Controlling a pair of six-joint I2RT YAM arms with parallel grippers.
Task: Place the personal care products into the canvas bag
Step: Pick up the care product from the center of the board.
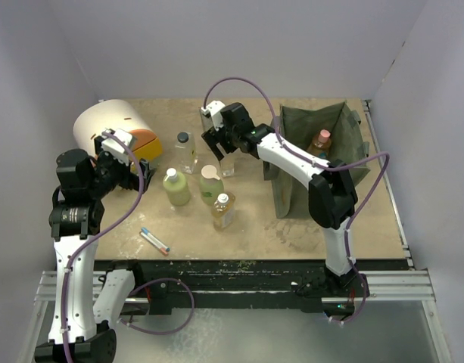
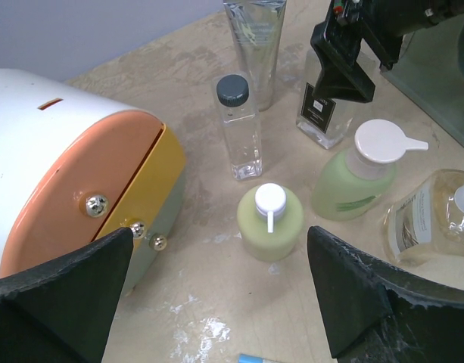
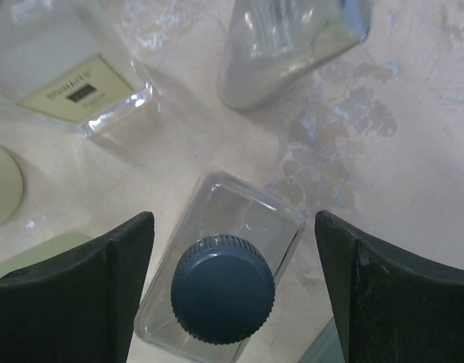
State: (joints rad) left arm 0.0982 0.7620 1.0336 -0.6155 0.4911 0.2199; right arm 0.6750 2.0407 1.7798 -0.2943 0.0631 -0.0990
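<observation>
The olive canvas bag (image 1: 292, 125) stands open at the right with an orange bottle (image 1: 320, 141) inside. On the table stand a clear dark-capped bottle (image 1: 185, 150), a round pale green bottle (image 1: 176, 187), a taller pale green bottle (image 1: 211, 184), an amber bottle (image 1: 223, 210) and a labelled clear bottle (image 2: 322, 110). A silver tube (image 2: 254, 45) stands behind them. My right gripper (image 3: 233, 219) hangs open above the labelled clear bottle, fingers on either side, not touching. My left gripper (image 2: 220, 234) is open and empty, well away from the round green bottle (image 2: 271, 227).
A white and orange domed box (image 1: 103, 125) sits at the far left, close beside my left gripper (image 1: 133, 175). A thin stick with red and blue marks (image 1: 154, 240) lies near the front edge. White walls close in the table on three sides.
</observation>
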